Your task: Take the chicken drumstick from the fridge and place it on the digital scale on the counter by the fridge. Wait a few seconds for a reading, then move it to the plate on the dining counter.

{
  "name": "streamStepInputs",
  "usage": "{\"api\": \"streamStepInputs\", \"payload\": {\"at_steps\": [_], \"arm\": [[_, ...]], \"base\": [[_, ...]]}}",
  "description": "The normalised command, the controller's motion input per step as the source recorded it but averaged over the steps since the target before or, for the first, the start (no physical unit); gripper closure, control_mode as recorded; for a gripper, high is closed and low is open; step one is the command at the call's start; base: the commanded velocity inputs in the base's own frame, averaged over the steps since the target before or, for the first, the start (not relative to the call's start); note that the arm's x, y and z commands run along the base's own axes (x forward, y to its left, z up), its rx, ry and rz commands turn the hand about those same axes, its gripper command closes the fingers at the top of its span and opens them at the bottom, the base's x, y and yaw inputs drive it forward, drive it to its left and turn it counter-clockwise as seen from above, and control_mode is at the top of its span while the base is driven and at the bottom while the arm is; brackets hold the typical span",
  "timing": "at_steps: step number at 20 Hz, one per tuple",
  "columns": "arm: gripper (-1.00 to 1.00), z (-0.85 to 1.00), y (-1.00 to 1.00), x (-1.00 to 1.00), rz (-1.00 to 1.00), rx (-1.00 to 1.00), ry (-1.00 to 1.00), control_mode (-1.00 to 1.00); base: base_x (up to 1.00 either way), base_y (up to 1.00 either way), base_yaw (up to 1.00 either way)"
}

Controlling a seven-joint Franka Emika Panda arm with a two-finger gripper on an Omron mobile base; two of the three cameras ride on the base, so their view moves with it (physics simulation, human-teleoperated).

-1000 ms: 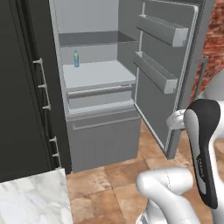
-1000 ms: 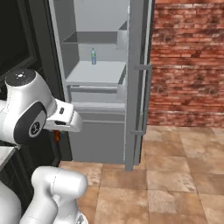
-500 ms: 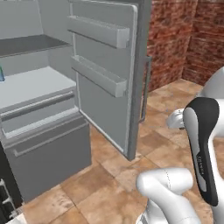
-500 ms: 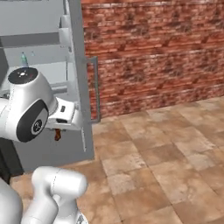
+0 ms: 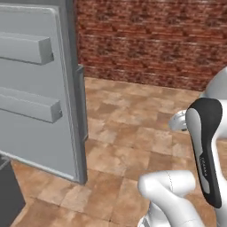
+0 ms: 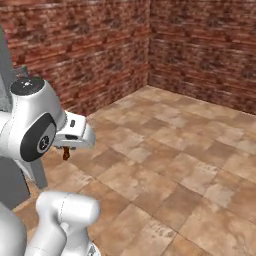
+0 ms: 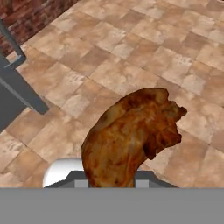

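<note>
The chicken drumstick point(image 7: 131, 135) is reddish-brown and looms large in the middle of the hand view, above the tiled floor. In the right base view the drumstick point(image 6: 65, 153) hangs small under the white hand. My gripper point(image 6: 66, 148) is shut on it, and its fingertips are hidden behind the meat. The fridge shows as its open grey door point(image 5: 40, 88) with two door shelves, at the left of the left base view. The digital scale, the counter, the plate and the dining counter are out of view.
A red brick wall point(image 5: 146, 40) runs behind the fridge door and turns a corner point(image 6: 150, 45) in the right base view. Brown tiled floor point(image 6: 190, 150) spreads ahead. A grey door edge point(image 7: 19, 89) crosses the left of the hand view.
The whole picture has swung: the base has turned away from the fridge, whose interior slid out to the left. The drumstick stays in the gripper.
</note>
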Motion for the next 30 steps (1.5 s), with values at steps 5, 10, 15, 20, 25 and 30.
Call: {"api": "streamStepInputs", "payload": {"at_steps": [5,10,15,20,25,30], "arm": [[1.0,0.0,0.0,0.0,0.0,0.0,0.0,1.0],[1.0,0.0,0.0,0.0,0.0,0.0,0.0,1.0],[1.0,0.0,0.0,0.0,0.0,0.0,0.0,1.0],[1.0,0.0,0.0,0.0,0.0,0.0,0.0,1.0],[1.0,0.0,0.0,0.0,0.0,0.0,0.0,1.0],[1.0,0.0,0.0,0.0,0.0,0.0,0.0,1.0]], "base": [[0.13,0.0,-0.89],[0.15,0.0,-0.87],[0.19,0.0,-0.86],[0.23,0.16,-0.81],[0.28,0.34,-0.72],[0.33,0.2,-0.65]]}}
